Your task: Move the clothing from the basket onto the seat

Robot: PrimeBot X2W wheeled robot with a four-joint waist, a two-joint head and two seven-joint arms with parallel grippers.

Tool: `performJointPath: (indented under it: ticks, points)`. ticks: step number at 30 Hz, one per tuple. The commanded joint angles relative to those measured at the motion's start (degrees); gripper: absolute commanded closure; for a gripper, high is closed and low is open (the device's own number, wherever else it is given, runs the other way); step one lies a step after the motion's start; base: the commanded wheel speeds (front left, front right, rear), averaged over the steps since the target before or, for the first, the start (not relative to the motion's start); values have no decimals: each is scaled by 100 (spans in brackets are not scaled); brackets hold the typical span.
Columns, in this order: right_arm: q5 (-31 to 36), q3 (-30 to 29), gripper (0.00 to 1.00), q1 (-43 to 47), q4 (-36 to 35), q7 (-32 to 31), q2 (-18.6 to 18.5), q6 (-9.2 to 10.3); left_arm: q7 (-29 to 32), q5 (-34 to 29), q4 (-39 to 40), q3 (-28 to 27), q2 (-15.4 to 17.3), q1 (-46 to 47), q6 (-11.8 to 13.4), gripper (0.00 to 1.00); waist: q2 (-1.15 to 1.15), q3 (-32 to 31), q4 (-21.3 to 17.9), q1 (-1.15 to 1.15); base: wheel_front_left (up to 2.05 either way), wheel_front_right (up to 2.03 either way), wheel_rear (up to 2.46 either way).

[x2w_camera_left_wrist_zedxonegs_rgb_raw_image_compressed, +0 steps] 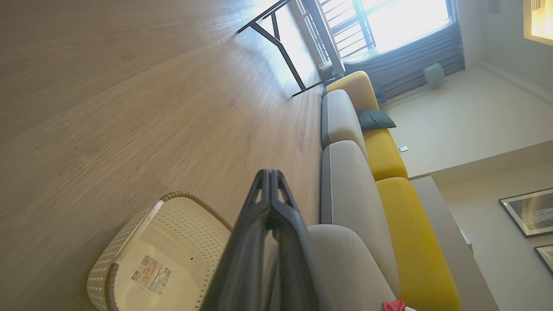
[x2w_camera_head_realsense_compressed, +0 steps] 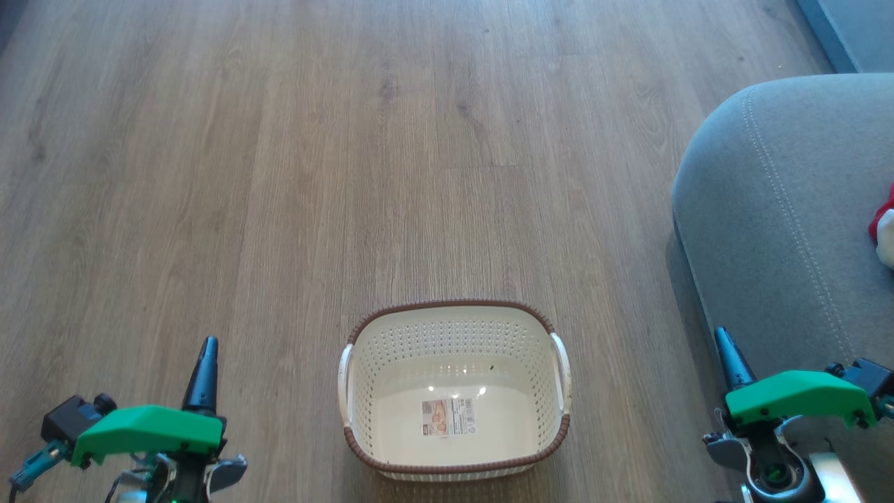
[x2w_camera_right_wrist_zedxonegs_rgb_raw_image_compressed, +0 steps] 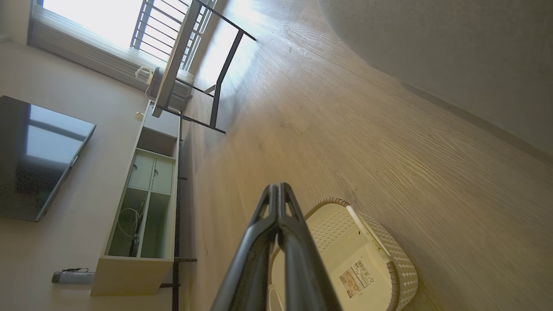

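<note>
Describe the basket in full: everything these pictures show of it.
The basket is cream-white plastic, a rounded rectangle with perforated walls, a brown woven-look rim and a pale handle on each side. It stands upright on the wooden floor, open side up, and is empty apart from a label sticker on its bottom. Nothing but the floor touches it; the grey seat lies apart to its right.

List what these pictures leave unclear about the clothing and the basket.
1. Red and white fabric clothing on the grey upholstered seat: the head view's right edge cuts it off, so the garment count is unknowable.
2. Label sticker in the cream perforated plastic basket: print too small to read, head view.
3. Basket's near side, right wrist view: cut off by the picture's bottom edge.
</note>
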State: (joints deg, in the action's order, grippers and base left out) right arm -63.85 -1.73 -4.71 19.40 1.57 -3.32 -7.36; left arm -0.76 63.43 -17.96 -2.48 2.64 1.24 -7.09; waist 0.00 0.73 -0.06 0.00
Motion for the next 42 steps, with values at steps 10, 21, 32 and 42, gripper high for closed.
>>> performJointPath:
  ticks: [10, 21, 32, 42]
  points:
    - [-820, -60, 100, -167, -309, -205, -49, -10, 206, 800, 256, -223, 20, 347, -30, 100, 0, -14, 2, 0, 0, 0, 0]
    - [-1570, -173, 100, -157, -393, -390, -43, -11, 393, 1541, 304, -288, 22, 400, -33, 100, 0, -29, 3, 0, 0, 0, 0]
    - [-2250, -276, 100, -147, -468, -558, -37, -12, 561, 2213, 347, -348, 23, 449, -36, 100, 0, -42, 5, 0, 0, 0, 0]
    - [-2915, -378, 100, -138, -543, -725, -29, -13, 727, 2872, 390, -406, 24, 496, -40, 100, 0, -56, 6, 0, 0, 0, 0]
